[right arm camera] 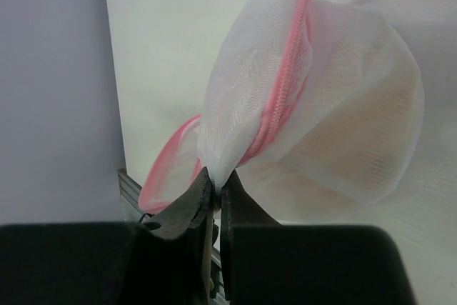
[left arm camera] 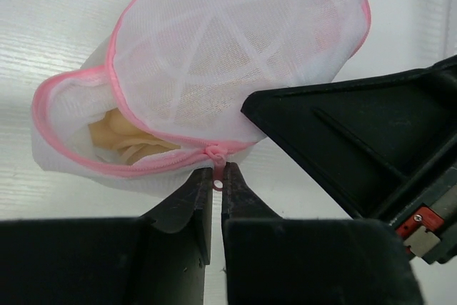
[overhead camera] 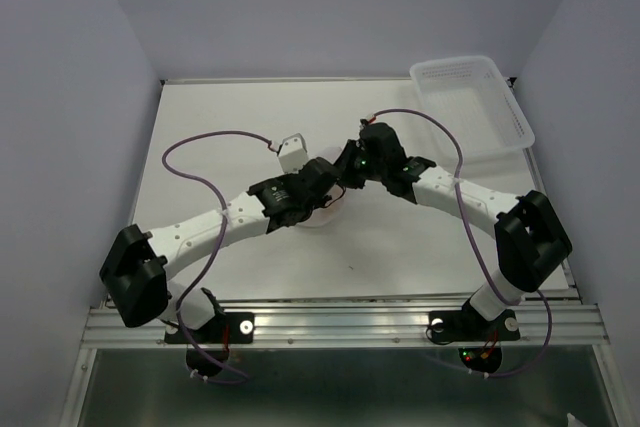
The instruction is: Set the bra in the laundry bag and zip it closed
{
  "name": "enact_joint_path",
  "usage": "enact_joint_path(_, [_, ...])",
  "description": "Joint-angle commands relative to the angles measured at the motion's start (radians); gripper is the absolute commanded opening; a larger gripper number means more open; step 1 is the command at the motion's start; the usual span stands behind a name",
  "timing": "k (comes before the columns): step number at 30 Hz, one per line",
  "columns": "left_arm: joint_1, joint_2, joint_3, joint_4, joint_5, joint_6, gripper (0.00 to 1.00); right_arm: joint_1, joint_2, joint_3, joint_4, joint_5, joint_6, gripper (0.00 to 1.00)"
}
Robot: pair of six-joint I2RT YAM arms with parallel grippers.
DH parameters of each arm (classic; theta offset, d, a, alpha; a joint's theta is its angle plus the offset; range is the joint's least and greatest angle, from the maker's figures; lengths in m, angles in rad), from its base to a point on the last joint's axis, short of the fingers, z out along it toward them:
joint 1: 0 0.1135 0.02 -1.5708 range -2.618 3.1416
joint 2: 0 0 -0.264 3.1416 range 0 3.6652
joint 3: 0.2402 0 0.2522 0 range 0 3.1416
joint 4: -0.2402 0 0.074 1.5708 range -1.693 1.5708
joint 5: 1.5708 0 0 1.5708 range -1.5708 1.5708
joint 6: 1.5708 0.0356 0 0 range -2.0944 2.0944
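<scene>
The laundry bag, a white mesh dome with a pink zipper rim, is held up off the table by both grippers with its mouth still gaping at the left. The tan bra sits inside and shows through the gap and the mesh. My left gripper is pinched shut on the pink zipper pull at the bag's near edge. My right gripper is shut on a fold of the bag's white mesh beside the zipper, holding it up. From above, both grippers meet over the bag, which is mostly hidden.
A clear rectangular plastic basket stands at the table's far right corner. The right arm's black body crowds the bag's right side. Purple cables loop over the table on both sides. Walls close in left, right and behind.
</scene>
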Motion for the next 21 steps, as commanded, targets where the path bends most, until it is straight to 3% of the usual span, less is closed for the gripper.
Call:
enact_joint_path(1, [-0.004, -0.076, 0.0, -0.047, -0.014, -0.008, 0.08, 0.01, 0.005, 0.039, -0.005, 0.025, -0.035, 0.01])
enact_joint_path(7, [0.012, -0.154, -0.066, 0.03, 0.085, 0.045, 0.09, 0.01, -0.009, 0.051, -0.037, 0.11, -0.107, 0.01])
enact_joint_path(10, [0.042, -0.197, -0.142, 0.071, 0.135, 0.05, 0.0, 0.01, -0.035, 0.039, -0.036, 0.16, -0.156, 0.01])
enact_joint_path(16, [0.103, -0.24, -0.225, 0.212, 0.312, 0.091, 0.0, 0.01, -0.029, 0.037, -0.022, 0.108, -0.331, 0.01])
enact_joint_path(21, [0.111, -0.243, -0.224, 0.219, 0.3, 0.092, 0.0, 0.01, -0.037, 0.022, -0.003, 0.097, -0.392, 0.01])
